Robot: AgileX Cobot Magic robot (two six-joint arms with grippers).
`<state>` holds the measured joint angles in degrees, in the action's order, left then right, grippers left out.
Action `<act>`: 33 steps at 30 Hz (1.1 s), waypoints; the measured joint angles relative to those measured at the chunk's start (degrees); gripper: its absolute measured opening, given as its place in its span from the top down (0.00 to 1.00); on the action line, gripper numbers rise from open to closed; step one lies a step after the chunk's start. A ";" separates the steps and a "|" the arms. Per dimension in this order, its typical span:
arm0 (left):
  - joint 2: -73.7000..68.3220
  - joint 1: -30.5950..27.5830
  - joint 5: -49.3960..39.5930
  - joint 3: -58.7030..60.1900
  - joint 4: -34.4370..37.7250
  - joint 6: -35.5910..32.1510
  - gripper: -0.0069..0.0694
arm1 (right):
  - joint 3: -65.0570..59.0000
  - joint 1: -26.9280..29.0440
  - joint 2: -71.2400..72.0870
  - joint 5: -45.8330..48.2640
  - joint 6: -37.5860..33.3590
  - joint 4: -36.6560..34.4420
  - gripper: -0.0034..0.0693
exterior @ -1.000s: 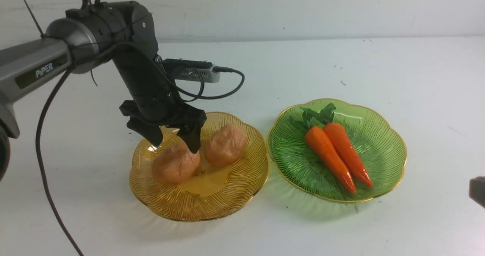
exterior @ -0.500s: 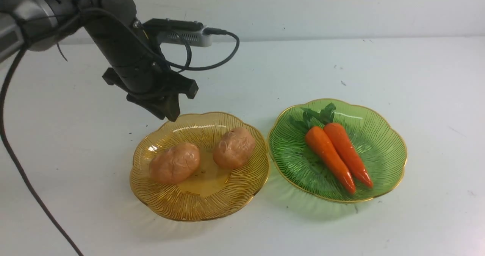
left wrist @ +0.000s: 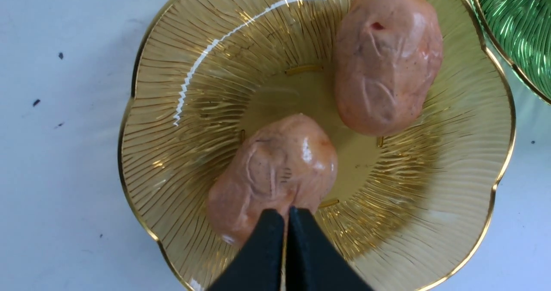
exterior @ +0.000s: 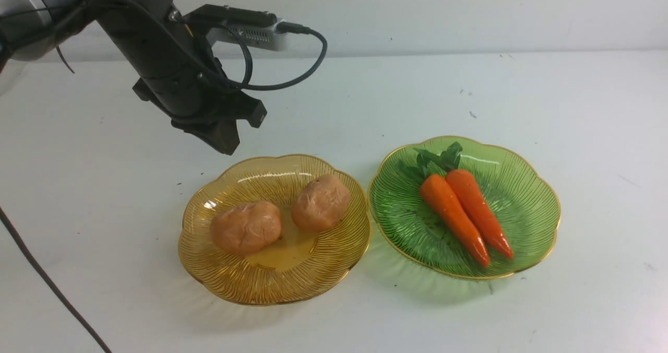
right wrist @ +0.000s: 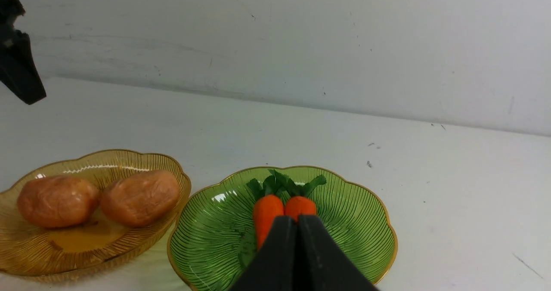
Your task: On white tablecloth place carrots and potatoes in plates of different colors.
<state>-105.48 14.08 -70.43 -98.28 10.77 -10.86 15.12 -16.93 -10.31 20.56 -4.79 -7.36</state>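
Observation:
Two potatoes [exterior: 246, 226] [exterior: 320, 202] lie in the amber plate [exterior: 271, 285] on the white tablecloth [exterior: 469, 81]. Two carrots [exterior: 453, 214] [exterior: 479, 212] lie side by side in the green plate [exterior: 527, 207], leafy tops away from me. My left gripper [exterior: 225, 143] is shut and empty, raised above and behind the amber plate's far left rim. In the left wrist view its gripper [left wrist: 286, 212] is shut above the nearer potato [left wrist: 271, 170]. My right gripper [right wrist: 297, 220] is shut and empty, held back on the near side of the green plate [right wrist: 353, 222]; it is out of the front view.
The two plates stand side by side, almost touching. The left arm's camera and cable [exterior: 292, 55] hang over the cloth behind the amber plate. A white wall [right wrist: 301, 37] bounds the far edge.
My left gripper was open around the left potato; it has let go, risen up and back to the left, and shut. The potato shifted slightly. The right gripper left the front view.

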 joint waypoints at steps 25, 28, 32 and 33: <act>0.00 0.00 0.00 0.00 0.00 -0.30 0.91 | -8.36 1.93 5.62 -0.75 -0.05 4.98 0.97; 0.00 0.00 0.00 0.00 0.00 -0.30 0.91 | -12.21 5.41 8.55 -0.39 -0.05 5.86 0.97; 0.00 0.00 0.00 0.00 0.00 -0.47 0.91 | -15.64 9.03 10.71 -0.24 -0.05 6.04 0.97; 0.00 0.00 0.00 0.00 0.00 -0.48 0.91 | -16.16 9.75 10.86 0.10 -0.05 6.04 0.97</act>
<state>-105.48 14.08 -70.43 -98.28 10.77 -11.33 -1.04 -7.18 0.55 20.66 -4.84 -1.31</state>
